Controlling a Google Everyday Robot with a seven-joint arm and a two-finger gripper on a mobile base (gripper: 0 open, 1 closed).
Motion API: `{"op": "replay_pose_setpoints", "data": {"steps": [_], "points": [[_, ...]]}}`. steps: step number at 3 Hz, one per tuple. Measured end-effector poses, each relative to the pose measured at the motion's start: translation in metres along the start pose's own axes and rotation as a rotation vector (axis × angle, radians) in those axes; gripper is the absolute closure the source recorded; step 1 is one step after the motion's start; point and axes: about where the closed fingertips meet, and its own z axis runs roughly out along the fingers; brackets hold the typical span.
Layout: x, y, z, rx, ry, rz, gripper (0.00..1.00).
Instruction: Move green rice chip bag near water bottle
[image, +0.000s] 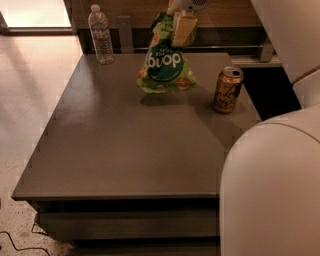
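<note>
Camera view, items as they stand: gripper (181, 29), up over the far side of the table, its pale fingers pinched closed on the upper edge of the green rice chip bag (165, 67). The bag hangs free beneath it, clear of the grey table (125, 150), with its shadow on the tabletop just below. It hangs slightly skewed, lettering facing me. Water bottle (101, 34): clear, white-capped, upright at the far left corner of the table, well apart from the bag. Gold drink can (227, 90): upright, to the right of the bag and near it, not touching. White robot body (270, 190): fills the near right. Handling, as I judge it: the bag is light, crinkly and soft, mostly air, so it will likely swing and twist under the fingers. The film looks slick, and the chips inside are probably brittle. The crimped top seam is the sensible place to hold, since squeezing the belly would crush the contents and give no firm purchase.
</note>
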Motion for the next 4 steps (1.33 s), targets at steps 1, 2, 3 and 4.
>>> {"op": "replay_pose_setpoints", "data": {"steps": [1,2,3,4], "points": [[0.004,-0.026,0.016,0.044,0.004,-0.008,1.0],[-0.012,-0.053,0.035,0.121,-0.106,0.002,1.0],[-0.032,-0.072,0.06,0.183,-0.245,0.042,1.0],[-0.037,-0.08,0.093,0.193,-0.287,0.091,1.0]]}}
